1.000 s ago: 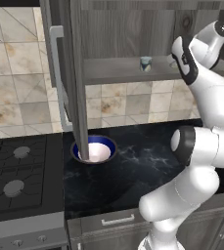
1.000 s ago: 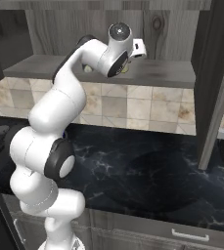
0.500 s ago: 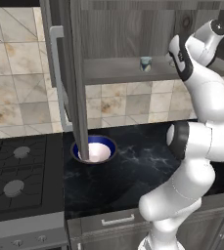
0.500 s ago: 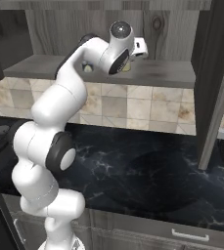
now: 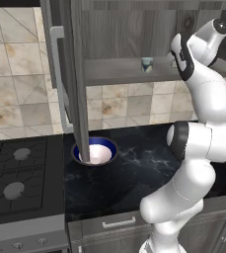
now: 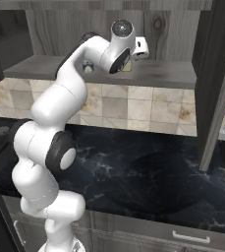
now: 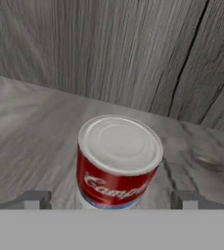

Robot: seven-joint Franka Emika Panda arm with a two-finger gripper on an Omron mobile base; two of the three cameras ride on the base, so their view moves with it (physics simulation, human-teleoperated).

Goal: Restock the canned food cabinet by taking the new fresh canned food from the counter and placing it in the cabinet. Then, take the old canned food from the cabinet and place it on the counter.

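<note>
Hand view, red can (image 7: 119, 163) upright, lid up

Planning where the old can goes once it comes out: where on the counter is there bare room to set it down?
The counter lies bare from the arm's base across to the right cabinet door. It is tighter on the left, where the blue-rimmed bowl sits under the open left door, beside the stovetop.

A rendered home kitchen: a black marble-look counter (image 5: 134, 173) with a gas stovetop (image 5: 20, 180) at its left edge, a beige tiled backsplash (image 5: 129, 106), grey wood-grain wall cabinet (image 6: 148, 74) above, silver-handled drawers (image 5: 118, 223) below, and a blue-rimmed bowl (image 5: 100, 153) near the stovetop.
</note>
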